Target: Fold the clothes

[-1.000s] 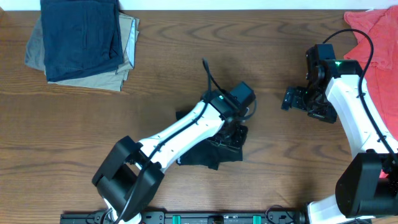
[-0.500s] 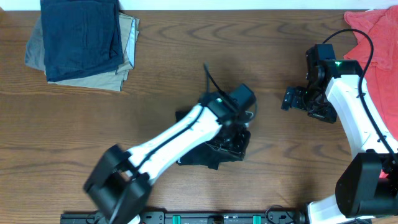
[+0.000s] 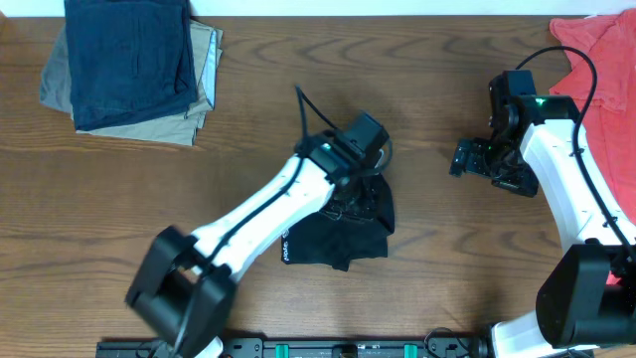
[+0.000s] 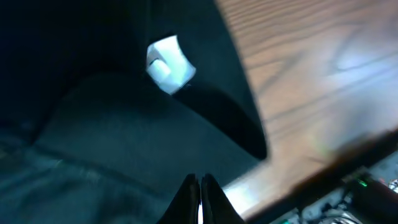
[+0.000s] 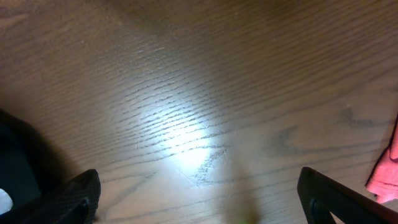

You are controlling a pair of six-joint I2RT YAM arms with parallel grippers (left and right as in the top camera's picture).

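The black shirt [image 3: 338,244] lies bunched in a small heap at the middle front of the table. My left gripper [image 3: 366,197] is over the heap's upper right part. In the left wrist view the shirt [image 4: 112,143] fills most of the frame, with a white tag [image 4: 169,64] on a raised fold. The left fingertips [image 4: 200,186] are pressed together just above the fabric, and nothing shows between them. My right gripper [image 3: 459,159] is open and empty over bare wood to the right of the shirt. Its jaws [image 5: 199,199] are wide apart, and a black shirt edge [image 5: 12,162] shows at the left.
A folded navy-blue garment on khaki ones [image 3: 134,65] lies at the back left. A coral-red T-shirt [image 3: 601,60] lies at the back right corner, and its edge shows in the right wrist view [image 5: 385,168]. The table's front rail [image 4: 367,180] lies close in front of the shirt.
My left arm has swung up and to the left over the shirt, so its gripper sits nearer the heap's top edge. The right arm has not moved.
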